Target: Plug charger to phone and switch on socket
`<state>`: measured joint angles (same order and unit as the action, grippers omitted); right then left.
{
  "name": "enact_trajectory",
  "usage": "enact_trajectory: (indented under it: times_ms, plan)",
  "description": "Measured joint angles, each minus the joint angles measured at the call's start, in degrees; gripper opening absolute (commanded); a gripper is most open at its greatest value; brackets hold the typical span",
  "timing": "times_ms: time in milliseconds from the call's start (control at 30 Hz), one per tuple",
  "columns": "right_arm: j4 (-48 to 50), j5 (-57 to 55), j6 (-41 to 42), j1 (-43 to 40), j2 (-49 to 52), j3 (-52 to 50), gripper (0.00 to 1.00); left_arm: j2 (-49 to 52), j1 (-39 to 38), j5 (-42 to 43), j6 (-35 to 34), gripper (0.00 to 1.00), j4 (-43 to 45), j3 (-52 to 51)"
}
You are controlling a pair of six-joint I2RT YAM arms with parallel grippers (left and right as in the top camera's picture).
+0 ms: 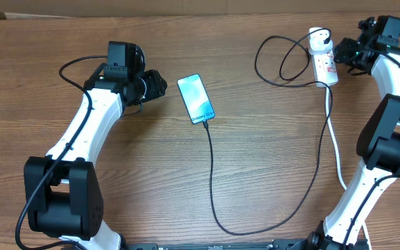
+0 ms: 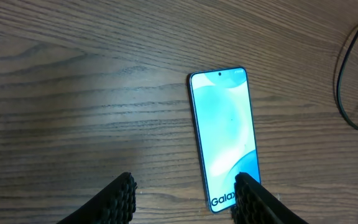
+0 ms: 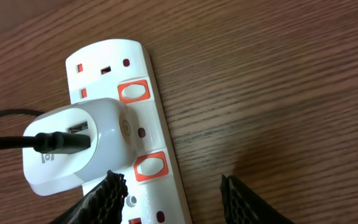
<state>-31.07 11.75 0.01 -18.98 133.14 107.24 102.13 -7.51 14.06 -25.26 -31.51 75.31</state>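
1. The wooden table (image 1: 186,42) carries everything; the phone (image 1: 196,99) lies near its middle, screen up.
2. The right arm (image 1: 394,139) rises from the table's near edge, well to the right of the phone. It folds at a dark elbow and reaches away to the far right corner.
3. The left arm (image 1: 92,125) slants up from the near left corner, its white forearm aimed at the phone's left side.
4. The charger (image 1: 210,173) runs as a thin black cable from the phone's near short edge. It sweeps toward the near edge of the table, climbs on the phone's right, loops and ends in a white plug adapter (image 3: 73,149).
5. The socket (image 1: 324,59) lies far to the phone's right, near the table's far edge. The adapter sits in it, and its white lead (image 1: 335,153) trails back toward the right arm's base.
6. The phone shows a light blue screen with "Galaxy" at its near end. Whether the cable tip is fully seated cannot be told.
7. The left gripper (image 1: 160,86) hovers just left of the phone with its fingers (image 2: 120,199) spread and nothing between them.
8. The right gripper (image 3: 176,199) hangs over the socket, far right of the phone. Its fingers are spread and pinch nothing.
9. Two red switches (image 3: 133,91) sit beside the adapter.
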Motion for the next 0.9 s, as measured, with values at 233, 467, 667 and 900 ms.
enact_trajectory:
  times_ms: [233,467,667,900]
  plan:
    - [-0.2,0.0,0.0,0.0,0.2,0.0,0.51,0.0,0.0,0.0,0.0,0.48,0.0,0.0]
    - [-0.4,0.0,0.0,0.3,1.3,0.0,0.52,0.0,0.0,0.0,0.0,0.48,0.0,0.0]
    - [-0.4,0.0,0.0,0.4,1.6,0.0,0.52,0.0,0.0,0.0,0.0,0.48,0.0,0.0]
    - [0.5,-0.2,0.0,0.4,1.6,0.0,0.52,0.0,0.0,0.0,0.0,0.49,0.0,0.0]
